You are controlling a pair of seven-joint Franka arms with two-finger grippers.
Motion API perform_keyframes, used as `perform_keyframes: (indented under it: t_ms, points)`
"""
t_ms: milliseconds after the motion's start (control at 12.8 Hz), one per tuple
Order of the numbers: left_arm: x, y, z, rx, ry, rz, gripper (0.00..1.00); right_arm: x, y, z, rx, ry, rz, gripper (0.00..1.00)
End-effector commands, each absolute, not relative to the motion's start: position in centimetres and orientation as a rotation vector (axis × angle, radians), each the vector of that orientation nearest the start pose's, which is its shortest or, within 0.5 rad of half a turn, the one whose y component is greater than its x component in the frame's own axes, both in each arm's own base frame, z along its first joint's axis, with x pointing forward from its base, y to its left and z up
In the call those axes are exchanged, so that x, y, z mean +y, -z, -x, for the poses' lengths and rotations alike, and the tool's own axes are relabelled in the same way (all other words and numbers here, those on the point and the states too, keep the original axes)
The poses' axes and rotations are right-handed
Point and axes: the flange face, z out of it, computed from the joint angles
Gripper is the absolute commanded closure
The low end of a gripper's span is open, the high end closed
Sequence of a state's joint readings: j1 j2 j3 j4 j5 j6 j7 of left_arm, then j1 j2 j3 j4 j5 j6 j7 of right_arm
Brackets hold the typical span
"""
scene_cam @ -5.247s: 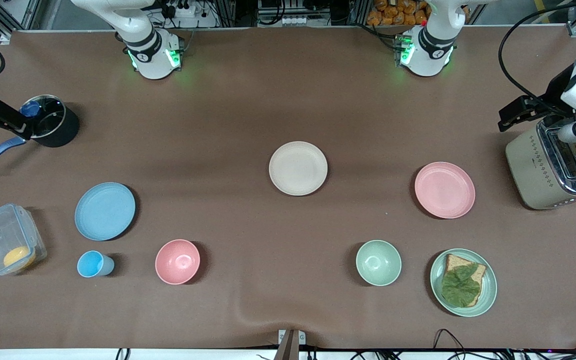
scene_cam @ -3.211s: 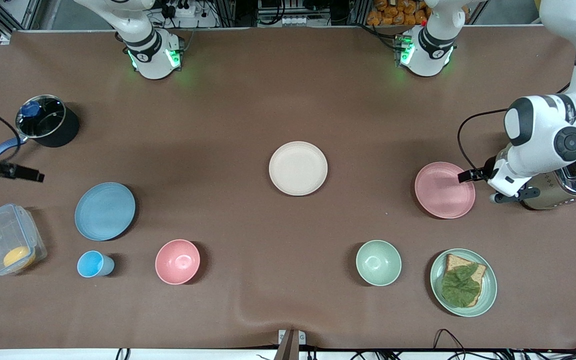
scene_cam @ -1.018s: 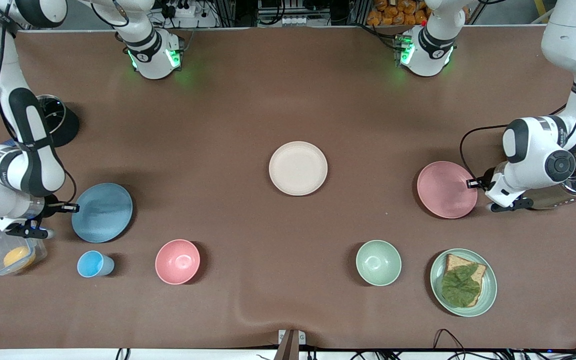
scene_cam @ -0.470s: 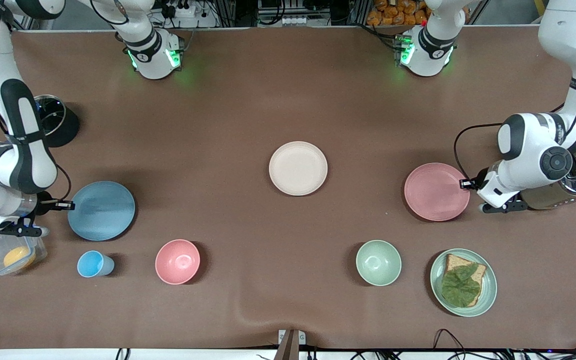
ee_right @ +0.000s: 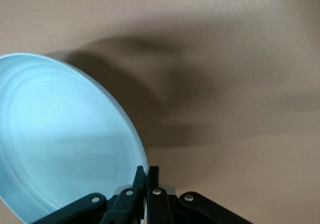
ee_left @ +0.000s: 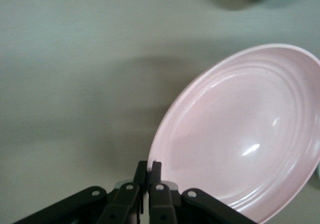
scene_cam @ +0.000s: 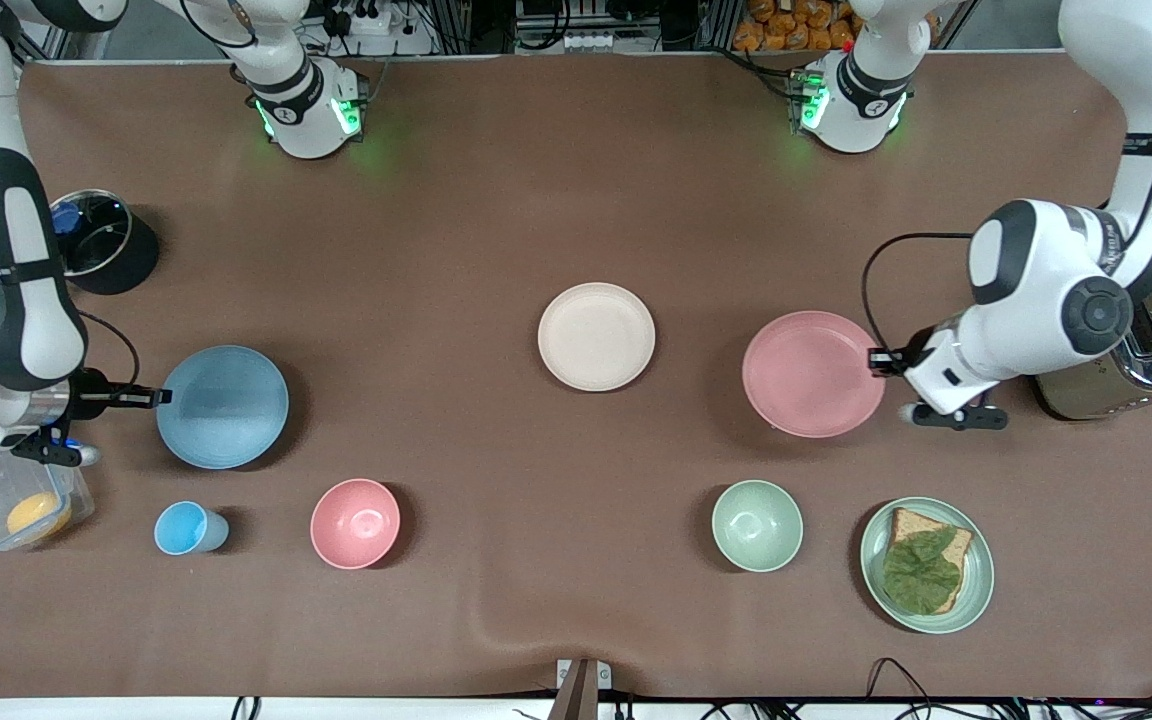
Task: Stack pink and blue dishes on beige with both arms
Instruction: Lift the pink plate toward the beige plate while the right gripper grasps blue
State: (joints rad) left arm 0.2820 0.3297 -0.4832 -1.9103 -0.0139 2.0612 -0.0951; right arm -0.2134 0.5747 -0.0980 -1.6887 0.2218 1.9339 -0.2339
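The beige plate lies flat at the table's middle. The pink plate hangs above the table between the beige plate and the toaster, my left gripper shut on its rim. In the left wrist view the pink plate tilts away from the left gripper. The blue plate is lifted toward the right arm's end, my right gripper shut on its rim. The right wrist view shows the blue plate pinched in the right gripper.
A pink bowl and small blue cup sit nearer the camera than the blue plate. A green bowl and a green plate with bread lie nearer than the pink plate. A toaster, a pot and a clear container flank the ends.
Both grippers closed on the plates' rims and lifted them. The pink plate has moved toward the beige plate; the blue plate has shifted a little toward the middle.
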Motion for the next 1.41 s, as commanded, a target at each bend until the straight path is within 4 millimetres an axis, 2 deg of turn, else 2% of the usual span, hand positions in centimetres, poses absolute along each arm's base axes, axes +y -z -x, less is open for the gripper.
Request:
perform_keyframes:
  t_ms: [0,78,157,313,392,627,861,1018,1175,1331]
  points:
    - [-15.9,-32.8,-58.4,0.191,-0.347,3.336,1.00,-16.7,-26.8,-61.0,0.277,-0.398,2.809,1.00]
    - [-17.9,-32.7,-58.2,0.196,-0.358,3.340,1.00,-15.7,-27.4,-61.0,0.295,-0.410,2.788,1.00]
    - [-20.7,-32.4,-57.5,0.205,-0.369,3.334,1.00,-14.1,-28.2,-61.3,0.315,-0.412,2.787,1.00]
    - [-26.4,-32.0,-55.9,0.108,-0.390,3.321,1.00,-11.5,-29.7,-61.6,0.375,-0.442,2.789,1.00]
    - [-28.4,-31.4,-55.3,0.061,-0.413,3.314,1.00,-10.4,-30.1,-61.7,0.390,-0.448,2.793,1.00]
    - [-33.2,-29.7,-53.3,0.008,-0.443,3.307,1.00,-11.0,-28.9,-61.3,0.401,-0.451,2.789,1.00]
    - [-35.8,-27.5,-51.7,-0.022,-0.489,3.289,1.00,-10.8,-28.9,-61.3,0.394,-0.451,2.790,1.00]
    - [-36.3,-26.6,-51.6,-0.024,-0.483,3.301,1.00,-10.5,-29.1,-61.2,0.387,-0.454,2.791,1.00]
    - [-37.6,-25.4,-50.5,0.004,-0.505,3.295,1.00,-10.0,-28.9,-60.9,0.392,-0.474,2.787,1.00]
    - [-38.2,-24.5,-50.0,0.006,-0.528,3.285,1.00,-8.0,-29.7,-60.6,0.365,-0.477,2.794,1.00]
